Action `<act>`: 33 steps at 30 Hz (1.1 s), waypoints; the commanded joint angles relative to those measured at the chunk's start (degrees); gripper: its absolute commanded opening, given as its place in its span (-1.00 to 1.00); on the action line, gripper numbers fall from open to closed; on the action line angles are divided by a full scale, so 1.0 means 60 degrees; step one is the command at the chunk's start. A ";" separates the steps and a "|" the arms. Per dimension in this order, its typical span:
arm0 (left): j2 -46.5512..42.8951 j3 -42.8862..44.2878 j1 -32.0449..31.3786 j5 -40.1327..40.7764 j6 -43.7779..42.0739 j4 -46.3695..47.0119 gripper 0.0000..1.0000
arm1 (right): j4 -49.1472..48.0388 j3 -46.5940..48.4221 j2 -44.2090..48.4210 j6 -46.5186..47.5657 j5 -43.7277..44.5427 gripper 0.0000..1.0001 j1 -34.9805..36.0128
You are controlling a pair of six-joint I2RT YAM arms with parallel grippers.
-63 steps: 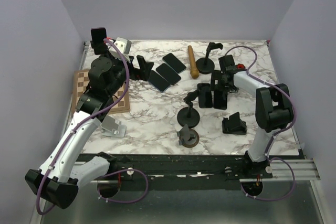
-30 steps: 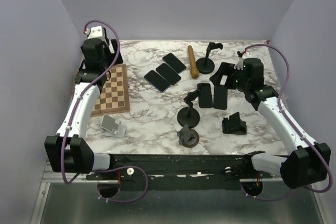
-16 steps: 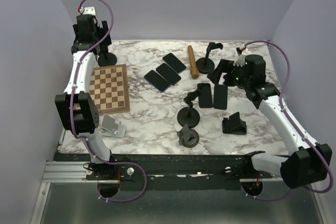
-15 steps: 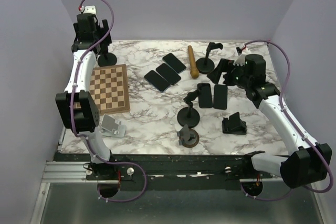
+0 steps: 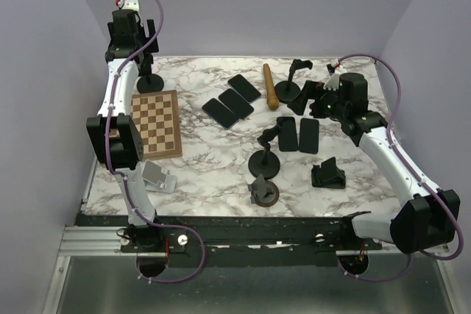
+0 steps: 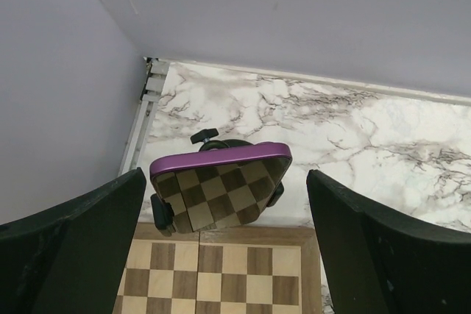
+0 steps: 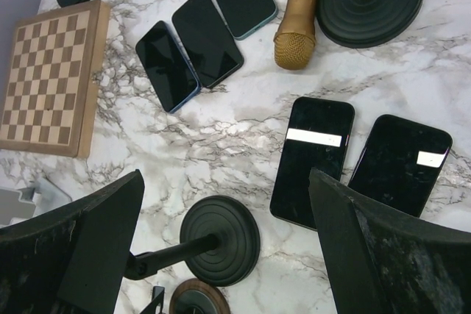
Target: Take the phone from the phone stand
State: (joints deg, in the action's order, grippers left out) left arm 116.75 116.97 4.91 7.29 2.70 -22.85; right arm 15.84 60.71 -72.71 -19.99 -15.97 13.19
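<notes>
Phone (image 6: 221, 185) in a purple case is sitting tilted on the phone stand (image 6: 204, 136) at the far left corner of the table (image 6: 353, 130), its glossy face reflecting the chessboard (image 6: 221, 284) just beside it. Left gripper (image 5: 132, 43) is hovering in front of it with jaws spread wide, holding nothing. Its fingers (image 6: 81, 240) are flanking the phone in the wrist view and not touching it.

Step in hand is looking like the approach, before any grasp. Next move is probably calling for a short reach forward until the fingers straddle the phone's edges, then a close and a lift out of the cradle. Black clamp bits are showing at the phone's sides, so a skewed pull is risking a tipped stand.

Right gripper (image 5: 309, 99) is also gaping wide and empty, hanging over two flat phones (image 7: 313, 159) well apart from the target. Three more phones (image 5: 232, 99), a tan cylinder (image 7: 298, 12), a round-base stand (image 7: 219, 239), a white stand (image 5: 158, 176) and a black wedge stand (image 5: 327, 174) are lying mid-table. Nothing is blocking the left gripper's way forward; only the chessboard edge and the corner walls are crowding it.
</notes>
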 commanded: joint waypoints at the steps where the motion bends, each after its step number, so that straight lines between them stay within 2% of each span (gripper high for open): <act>1: 0.0383 0.0250 -0.0113 0.0428 -0.0186 0.0103 0.97 | -0.0354 0.0238 -0.0243 -0.0076 -0.0276 1.00 0.0068; 6: 0.0482 -0.0011 -0.0159 0.0851 -0.0335 0.0464 0.97 | -0.0274 0.0313 -0.0407 -0.0028 -0.0346 1.00 0.0072; 12: 0.0886 0.0492 -0.0188 0.1132 -0.0400 0.0382 0.95 | -0.0193 0.0277 -0.0472 0.0026 -0.0282 1.00 0.0072; 19: 0.1160 0.0738 -0.0188 0.0908 -0.0690 0.0641 0.81 | -0.0156 0.0150 -0.0520 0.0039 -0.0232 1.00 0.0070; 21: 0.1224 0.0829 -0.0188 0.0895 -0.0770 0.0670 0.63 | -0.0134 0.0143 -0.0545 0.0074 -0.0198 1.00 0.0070; 25: 0.1102 0.0752 -0.0192 0.0840 -0.0816 0.0831 0.02 | -0.0106 0.0136 -0.0579 0.0089 -0.0152 1.00 0.0070; 28: 0.0882 0.0700 -0.0264 0.0892 -0.0858 0.0881 -0.23 | -0.0076 0.0151 -0.0604 0.0054 -0.0195 1.00 0.0070; 32: 0.0268 0.0432 -0.0511 0.1011 -0.1084 0.1262 -0.43 | -0.0061 0.0122 -0.0496 0.0029 -0.0199 1.00 0.0069; 33: 0.0146 0.0435 -0.0578 0.1010 -0.1155 0.1309 -0.55 | -0.0047 0.0112 -0.0446 0.0028 -0.0199 1.00 0.0063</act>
State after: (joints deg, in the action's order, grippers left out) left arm 123.31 119.79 3.57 12.08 -1.78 -19.64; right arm 15.07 60.80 -75.81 -19.97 -16.40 13.19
